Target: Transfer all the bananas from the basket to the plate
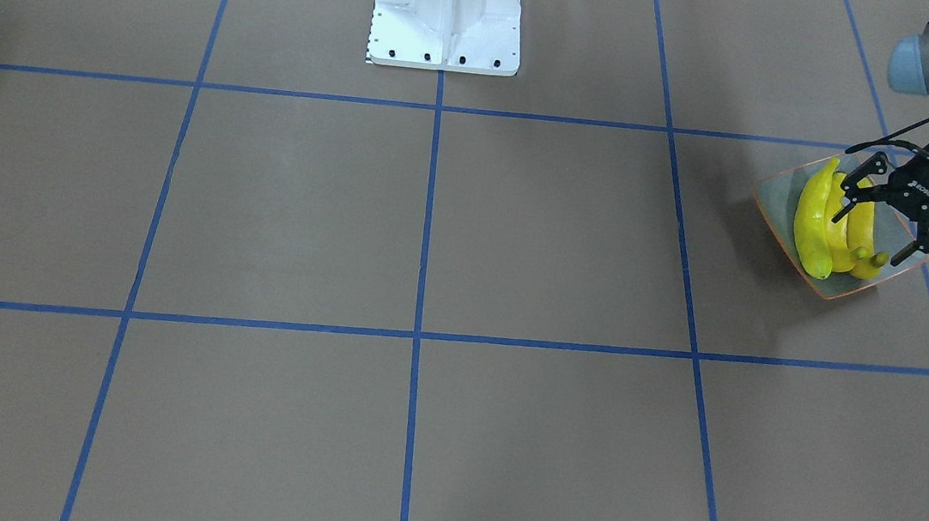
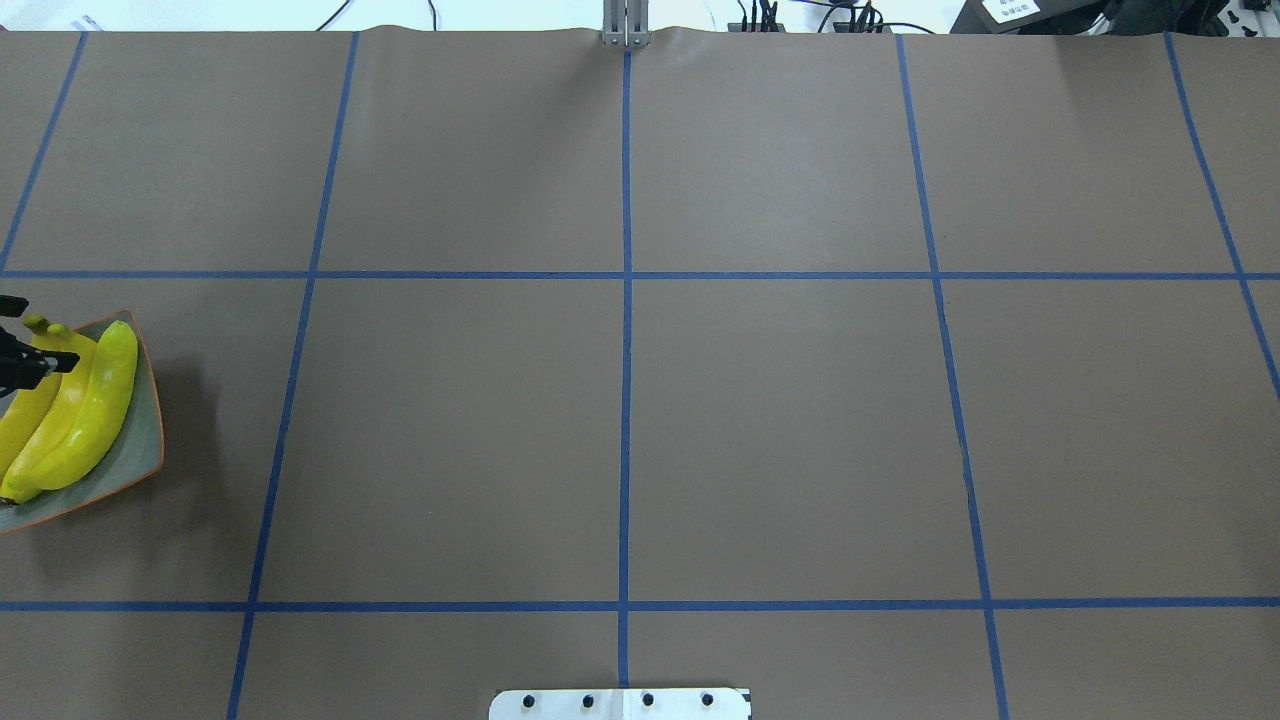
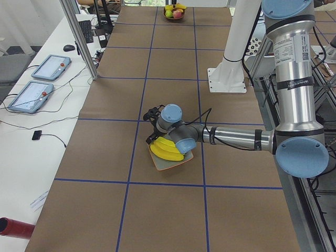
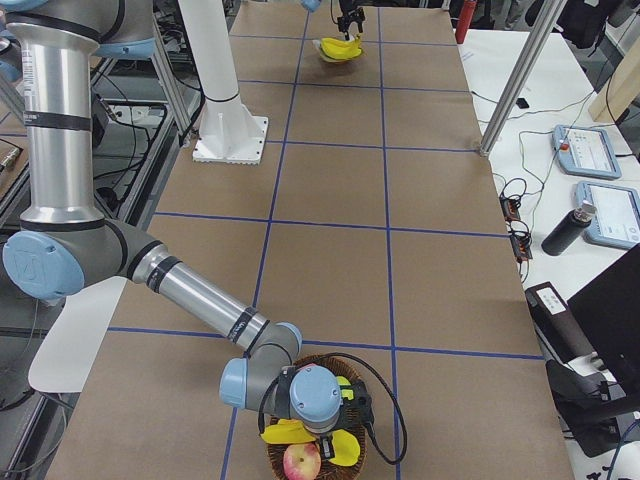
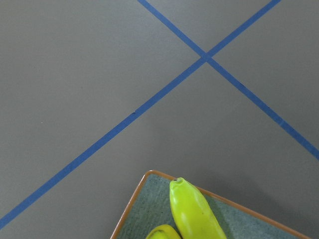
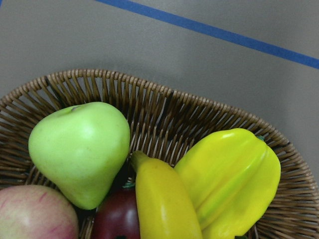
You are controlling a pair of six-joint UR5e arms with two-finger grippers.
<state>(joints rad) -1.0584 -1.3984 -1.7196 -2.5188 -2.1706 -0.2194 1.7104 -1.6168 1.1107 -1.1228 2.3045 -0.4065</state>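
We judged the job three parts done: three bananas (image 1: 814, 215) lay side by side on the plate (image 1: 780, 201) at the right edge of the front view. The left tool (image 1: 868, 236) hung over them, fingers spread and empty. The fourth banana (image 6: 162, 204) lay in the basket (image 6: 164, 114), squeezed between a green fruit (image 6: 79, 149) and a star fruit (image 6: 229, 179). Next the right tool (image 4: 350, 415), low in the basket at the bottom of the right-side view (fingers spread), needed to pinch that banana and lift it over the wicker wall, then carry it the length of the table (image 1: 434, 223), since plate and basket sat near opposite ends.
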